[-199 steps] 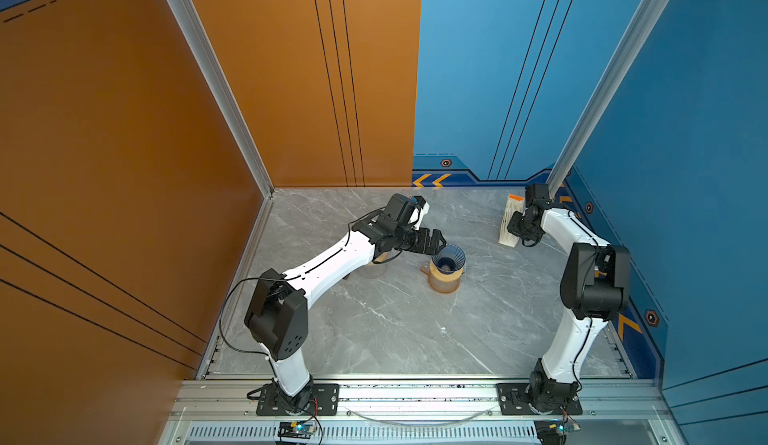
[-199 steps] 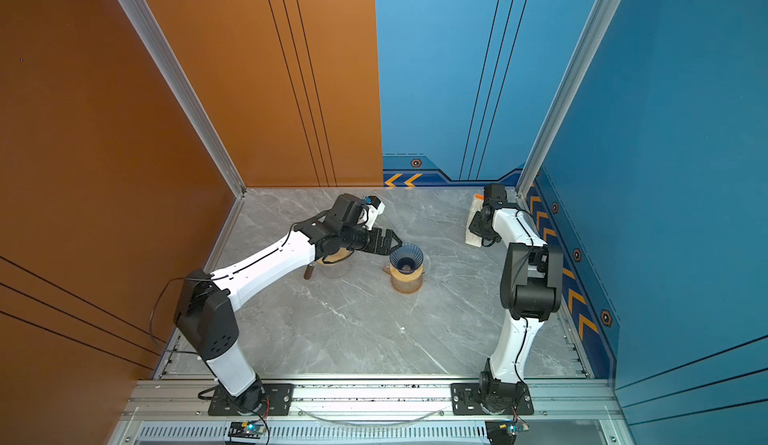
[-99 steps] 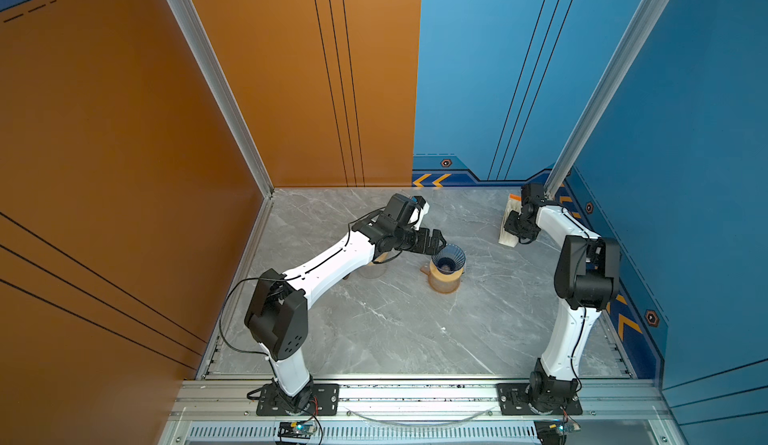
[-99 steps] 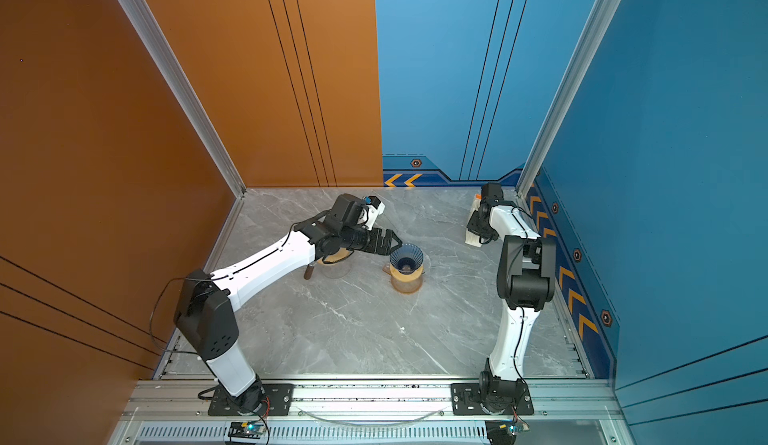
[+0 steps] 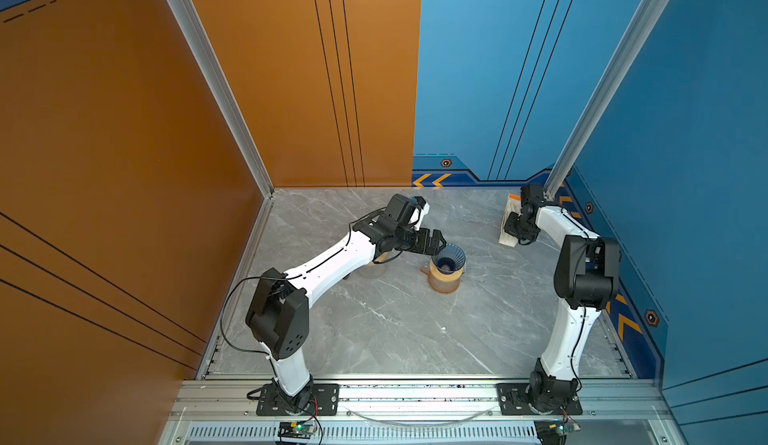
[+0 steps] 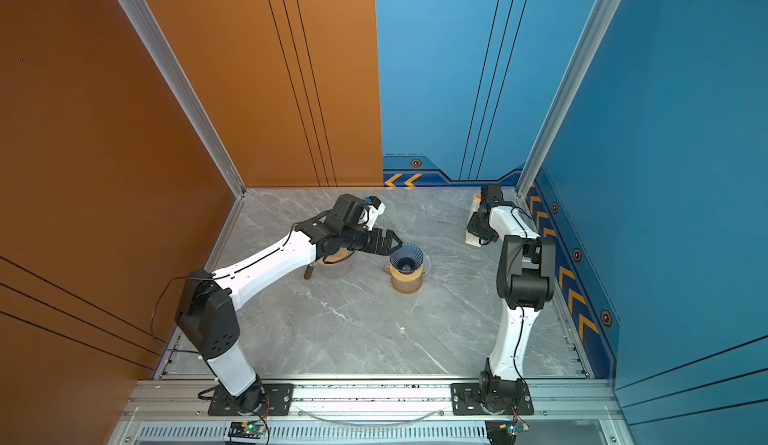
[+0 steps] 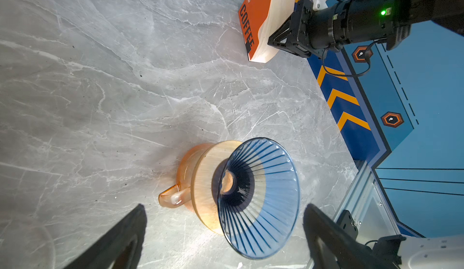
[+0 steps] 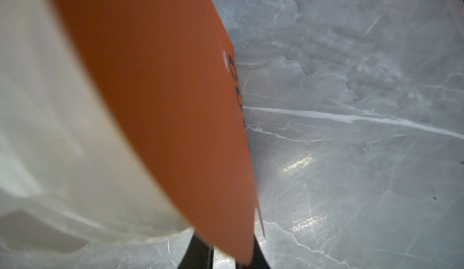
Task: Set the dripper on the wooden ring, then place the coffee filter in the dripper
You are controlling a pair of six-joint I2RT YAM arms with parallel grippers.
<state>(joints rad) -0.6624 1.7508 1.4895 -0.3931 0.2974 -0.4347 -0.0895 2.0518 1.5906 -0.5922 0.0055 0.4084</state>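
Moved since the earlier frames: only the right arm (image 5: pixel 582 272), its elbow drawn in toward the middle while its gripper end stays at the pack. All else lies as it did.

1. Filter pack (image 5: pixel 508 226), one. Orange panel lettered COFFEE with a milky pouch behind, standing on edge in the far right corner of the table (image 5: pixel 395 330). No loose coffee filter shows. The stock is judged to be inside, so the task's thing is not yet out.
2. Right gripper (image 7: pixel 272 40), one. Jaws nearly pressed together on the pack, with the orange panel running between the fingers in the right wrist view. Judged purpose: to steady or open the pack so a filter can be drawn.
3. Dripper (image 5: pixel 448 255), one. Blue ribbed cone, empty, mouth up, seated on item 4, well apart from the pack.
4. Amber jug (image 7: pixel 185 172), one, with a pale wooden ring between it and the cone. It serves as the dripper's stand.
5. Left gripper (image 6: pixel 392 244), one. Jaws spread wide, empty, just beside the dripper's rim, apparently waiting to steady or receive.
6. Clear glass vessel (image 6: pixel 337 270), one, partly hidden beneath the left arm (image 5: pixel 332 262). Its contents cannot be made out.
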